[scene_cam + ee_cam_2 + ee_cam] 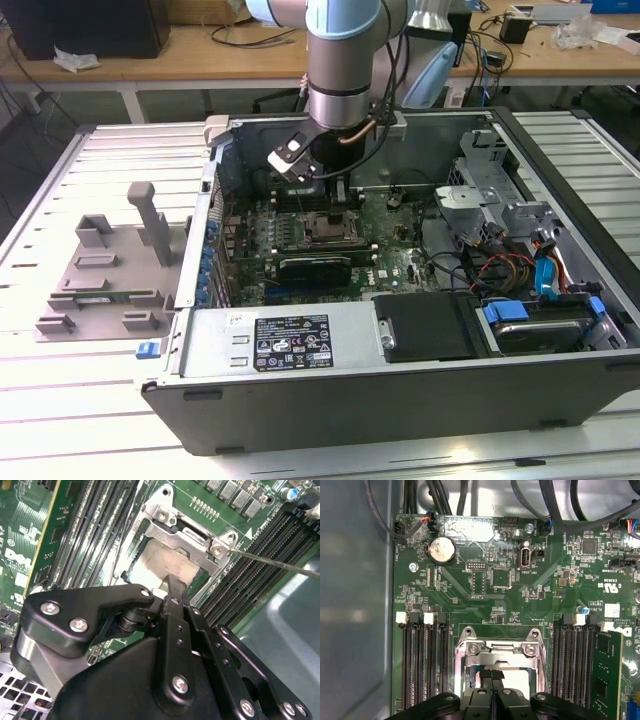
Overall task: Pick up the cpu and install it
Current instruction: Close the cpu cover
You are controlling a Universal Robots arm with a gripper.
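Tool (492,675) closed, gripping nothing — its tips right over cpu (161,560) lying in socket (165,517).

You are working in an electronics lab or workshop. An opened computer case (300,400) lies on a slatted metal table (80,430) with its motherboard (485,605) bare under a robot arm (345,60). Behind, wooden benches (190,55) carry loose cables (250,35).
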